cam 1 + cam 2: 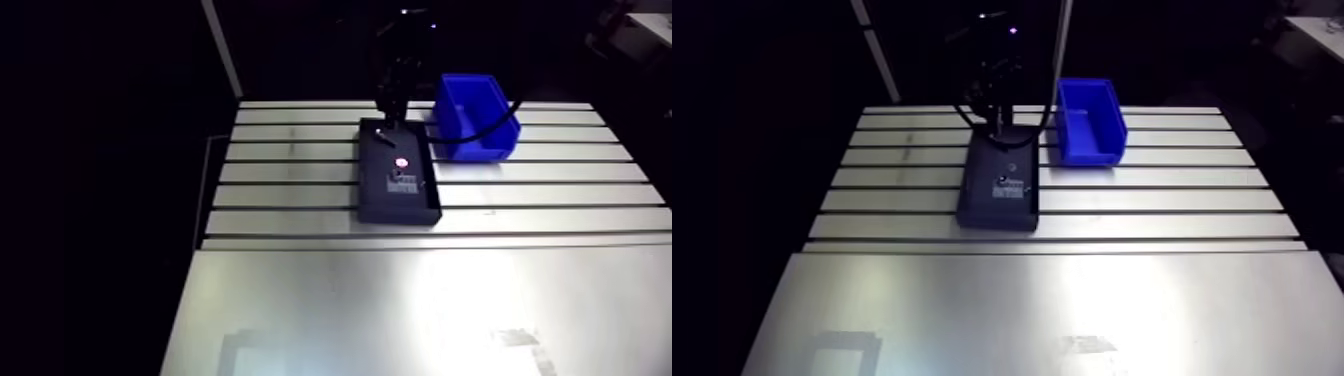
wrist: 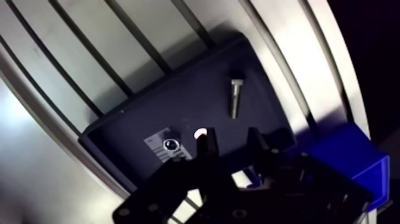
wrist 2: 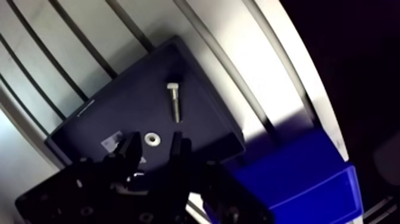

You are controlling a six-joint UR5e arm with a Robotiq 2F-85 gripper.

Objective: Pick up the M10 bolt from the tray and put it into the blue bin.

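My gripper has its two fingers moderately apart, and nothing is between them. I judge that the step in hand is the approach to the bolt, before the grasp. To do it well, I should bring the gripper forward until the shank is centred in the gap, and only then go straight down. The shank points roughly along the gap, so the fingers can close across it with little turning of the wrist. I should take it near the middle of the shank and stop before the tips press on the floor of the tray, because a round bolt may roll from a one-sided touch.

The bolt lies flat in the tray, a little ahead of the fingertips and apart from them, with its head at the far end. A small pale ring lies nearer the tips, and I must not catch it instead. In the arm view the tray sits in the upper middle of the frame and the bin just beside it, to the upper right, both on the table.
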